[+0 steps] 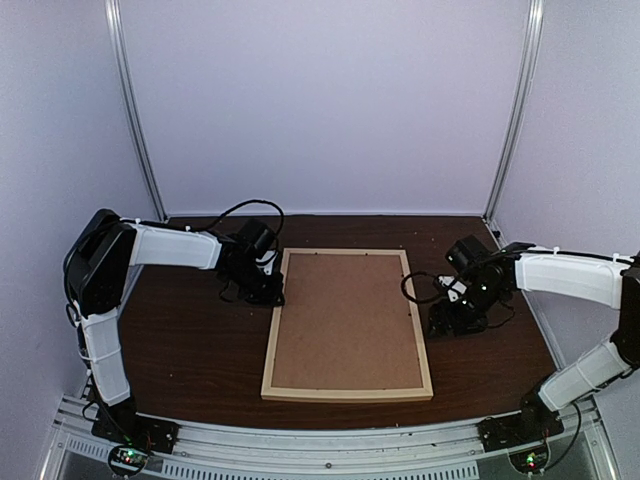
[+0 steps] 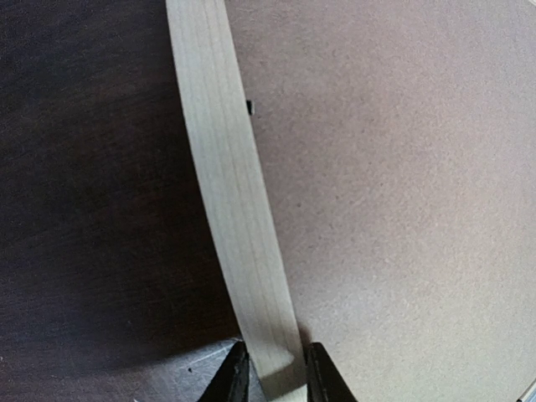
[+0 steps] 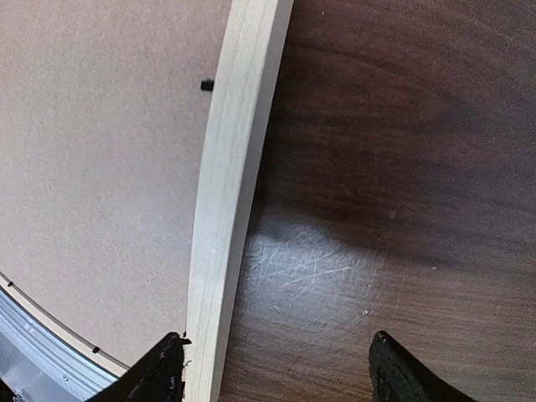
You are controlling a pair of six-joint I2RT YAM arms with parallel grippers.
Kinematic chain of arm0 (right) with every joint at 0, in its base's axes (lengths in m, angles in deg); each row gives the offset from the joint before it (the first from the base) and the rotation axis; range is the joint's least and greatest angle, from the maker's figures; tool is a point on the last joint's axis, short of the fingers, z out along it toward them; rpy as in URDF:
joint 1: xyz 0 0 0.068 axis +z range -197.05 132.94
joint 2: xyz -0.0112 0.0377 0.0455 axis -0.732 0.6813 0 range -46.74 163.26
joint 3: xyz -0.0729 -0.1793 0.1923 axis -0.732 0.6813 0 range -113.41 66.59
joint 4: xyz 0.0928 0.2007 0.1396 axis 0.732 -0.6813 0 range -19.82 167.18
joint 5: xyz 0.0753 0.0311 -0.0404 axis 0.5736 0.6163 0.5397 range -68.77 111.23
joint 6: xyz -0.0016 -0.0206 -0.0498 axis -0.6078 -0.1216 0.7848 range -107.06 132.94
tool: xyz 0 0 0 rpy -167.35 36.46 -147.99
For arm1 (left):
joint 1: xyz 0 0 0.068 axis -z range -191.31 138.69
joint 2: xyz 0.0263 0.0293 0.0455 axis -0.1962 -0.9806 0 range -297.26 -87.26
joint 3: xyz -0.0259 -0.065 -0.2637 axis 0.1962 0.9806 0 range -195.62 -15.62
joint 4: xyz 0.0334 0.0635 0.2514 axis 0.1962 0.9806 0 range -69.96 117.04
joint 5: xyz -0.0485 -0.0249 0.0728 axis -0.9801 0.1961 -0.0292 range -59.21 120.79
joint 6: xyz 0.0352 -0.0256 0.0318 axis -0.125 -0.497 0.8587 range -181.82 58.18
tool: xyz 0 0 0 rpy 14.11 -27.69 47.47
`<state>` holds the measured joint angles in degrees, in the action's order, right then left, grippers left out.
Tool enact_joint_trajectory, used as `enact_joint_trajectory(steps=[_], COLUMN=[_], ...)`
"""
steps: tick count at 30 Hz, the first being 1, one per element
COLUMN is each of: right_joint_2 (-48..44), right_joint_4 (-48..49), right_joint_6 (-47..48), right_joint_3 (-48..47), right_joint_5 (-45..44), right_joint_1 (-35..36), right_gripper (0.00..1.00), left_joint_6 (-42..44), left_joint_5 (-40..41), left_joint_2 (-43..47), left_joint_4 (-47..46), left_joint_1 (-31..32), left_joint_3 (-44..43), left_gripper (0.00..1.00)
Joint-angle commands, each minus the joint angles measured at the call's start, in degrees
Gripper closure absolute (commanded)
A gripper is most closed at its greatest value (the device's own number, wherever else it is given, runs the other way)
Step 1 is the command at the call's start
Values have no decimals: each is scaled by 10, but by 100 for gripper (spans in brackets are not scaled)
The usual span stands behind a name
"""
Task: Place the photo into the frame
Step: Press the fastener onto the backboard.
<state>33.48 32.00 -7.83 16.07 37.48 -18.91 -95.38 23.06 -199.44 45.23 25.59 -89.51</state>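
Note:
The frame [image 1: 275, 335] of light wood lies flat in the middle of the table. A plain brown backing board [image 1: 347, 320] fills it, and the photo is hidden. My left gripper [image 1: 272, 290] is shut on the frame's left rail [image 2: 226, 184], one finger on each side [image 2: 276, 378]. My right gripper [image 1: 440, 320] is low at the right rail [image 3: 230, 167] and open [image 3: 276, 373]. Its left fingertip [image 3: 163, 373] is over the board's edge and its right fingertip [image 3: 402, 377] is over bare table. The rail passes just inside the left fingertip.
The dark wooden table [image 1: 190, 345] runs round the frame on all sides. Small black retaining tabs [image 2: 249, 106] [image 3: 206, 85] sit at the board's edges. An aluminium rail [image 1: 330, 445] with both arm bases lines the near edge, and pale walls close off the back and sides.

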Motion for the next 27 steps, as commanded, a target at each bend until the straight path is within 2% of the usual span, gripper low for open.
enact_joint_trajectory(steps=[1,14,27], right_joint_2=[-24,1,29], right_joint_4=[3,39,33], right_joint_6=[-22,-46,-47], right_joint_3=[35,64,57], right_joint_5=[7,4,-23], right_joint_1=[14,65,68], right_gripper=[25,26,26], left_joint_6=[4,1,1], left_joint_5=[6,5,3], left_joint_2=[4,0,0], left_joint_4=[-1,-2,-4], left_joint_1=[0,0,0], left_joint_3=[13,13,15], left_gripper=[76,76,76])
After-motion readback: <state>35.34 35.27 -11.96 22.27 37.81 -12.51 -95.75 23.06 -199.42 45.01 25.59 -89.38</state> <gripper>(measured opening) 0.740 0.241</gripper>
